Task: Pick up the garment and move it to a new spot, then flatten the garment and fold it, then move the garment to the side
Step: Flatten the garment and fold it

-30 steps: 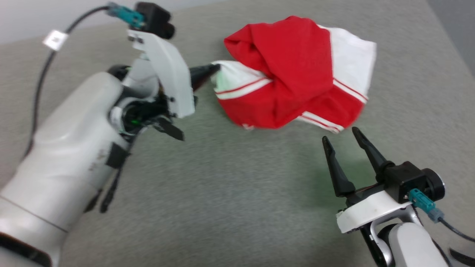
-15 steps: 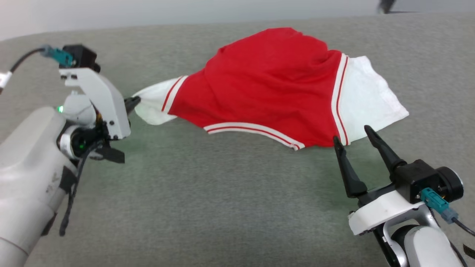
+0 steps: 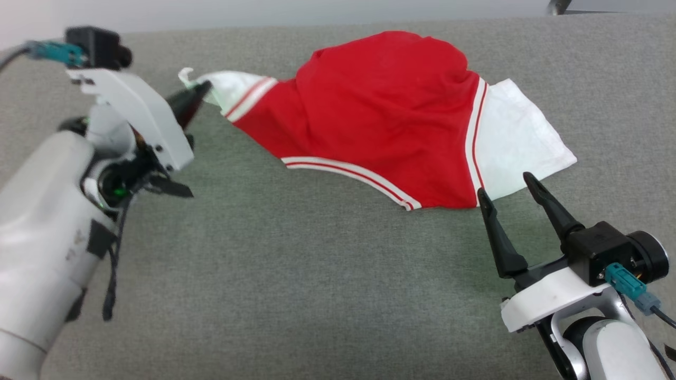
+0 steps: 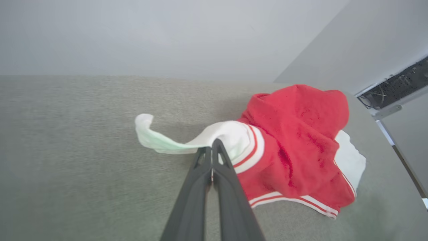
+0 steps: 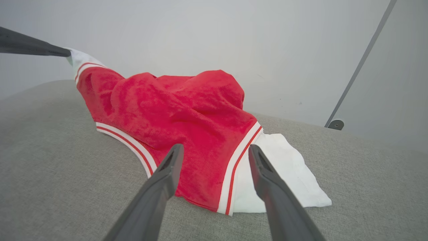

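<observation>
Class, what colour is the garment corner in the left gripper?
White corner; best in left wrist view.

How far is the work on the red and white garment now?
Done: the left gripper is shut on a white corner of the soft red-and-white fabric garment, that end raised off the grey cloth surface. In hand: spreading it out; the red middle is humped. The right gripper is open by the near hem, holding nothing. Left: flattening, folding, moving aside.

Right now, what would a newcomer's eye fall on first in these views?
The bright-red garment with white panels, spread over the far middle of the grey surface. Next, the left end effector, shut on its white corner at upper left, holding it off the surface. The right end effector hangs open at the garment's near right edge.
</observation>
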Tool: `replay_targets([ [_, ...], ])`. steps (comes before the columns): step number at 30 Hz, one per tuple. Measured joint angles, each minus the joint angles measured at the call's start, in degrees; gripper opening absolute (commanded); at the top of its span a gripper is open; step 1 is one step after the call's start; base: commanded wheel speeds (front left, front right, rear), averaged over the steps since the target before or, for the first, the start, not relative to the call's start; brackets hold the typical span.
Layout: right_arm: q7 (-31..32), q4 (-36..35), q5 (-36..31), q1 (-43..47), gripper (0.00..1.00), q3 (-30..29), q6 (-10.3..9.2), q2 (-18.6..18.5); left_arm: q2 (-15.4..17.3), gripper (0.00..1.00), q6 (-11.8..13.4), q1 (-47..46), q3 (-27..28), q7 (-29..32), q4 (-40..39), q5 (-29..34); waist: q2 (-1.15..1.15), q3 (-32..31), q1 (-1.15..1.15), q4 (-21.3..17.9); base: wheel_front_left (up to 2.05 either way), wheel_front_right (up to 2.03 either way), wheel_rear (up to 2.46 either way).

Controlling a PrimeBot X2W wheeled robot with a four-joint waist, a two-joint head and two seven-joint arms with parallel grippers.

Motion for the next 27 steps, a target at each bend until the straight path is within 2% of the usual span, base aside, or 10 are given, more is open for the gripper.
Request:
replay_targets([
  [4, 0.24, -0.21, -0.07, 0.35, 1.0, 0.23, 0.0, 0.12, 0.82, 0.0, -0.44, 3.66, -1.87, 3.36, -1.62, -1.71, 0.0, 0.25, 0.0, -0.5, 0.0, 0.0, 0.0],
  [8, 0.65, -0.31, 0.53, 0.52, 1.0, 0.14, 0.0, -0.54, 3.25, 0.0, 0.2, 6.53, -2.35, 4.04, 0.75, -2.11, 0.0, 0.59, 0.0, -0.74, 0.0, 0.0, 0.0],
  [14, 1.14, -0.81, 0.57, 0.49, 1.0, -0.11, 0.0, -1.01, 2.87, 0.02, 0.81, 8.28, -1.92, 3.9, 2.72, -3.35, 0.0, 0.91, 0.0, -0.78, 0.0, 0.0, 0.0],
  [15, 1.18, -0.87, 0.57, 0.48, 1.0, -0.1, 0.0, -1.04, 2.63, 0.12, 0.73, 8.51, -1.69, 4.1, 2.88, -3.92, 0.0, 0.94, 0.0, -0.72, 0.0, 0.0, 0.0],
  [16, 1.35, -0.91, 0.57, 0.46, 1.0, -0.09, 0.0, -1.1, 2.37, 0.12, 0.59, 8.73, -1.65, 4.23, 2.98, -4.27, 0.0, 0.97, 0.0, -0.65, 0.0, 0.0, 0.0],
  [18, 1.67, -0.94, 0.58, 0.42, 1.0, -0.09, 0.0, -1.29, 1.97, 0.31, 0.54, 8.82, -1.66, 4.12, 3.28, -4.37, 0.0, 0.97, 0.0, -0.48, 0.0, 0.0, 0.0],
  [19, 1.7, -0.94, 0.63, 0.38, 1.0, -0.05, 0.0, -1.4, 1.89, 0.49, 0.49, 8.82, -1.67, 3.87, 3.36, -4.36, 0.0, 0.93, 0.0, -0.41, 0.0, 0.0, 0.0],
  [20, 1.78, -0.92, 0.64, 0.3, 1.0, 0.0, 0.0, -1.38, 1.78, 0.78, 0.35, 8.84, -1.65, 3.41, 3.43, -4.35, 0.0, 0.83, 0.0, -0.35, 0.0, 0.0, 0.0],
  [21, 2.16, -0.91, 0.63, 0.25, 1.0, 0.11, 0.0, -1.35, 1.62, 1.0, 0.26, 8.92, -1.51, 2.98, 3.48, -4.37, 0.0, 0.7, 0.0, -0.29, 0.0, 0.0, 0.0],
  [27, 3.98, -0.12, 1.4, -0.33, 1.0, 0.31, 0.0, -2.88, 1.83, 1.0, -0.37, 10.01, 0.7, -0.87, 1.04, -6.0, 0.0, -0.38, 0.0, -0.06, 0.0, 0.0, 0.0],
])
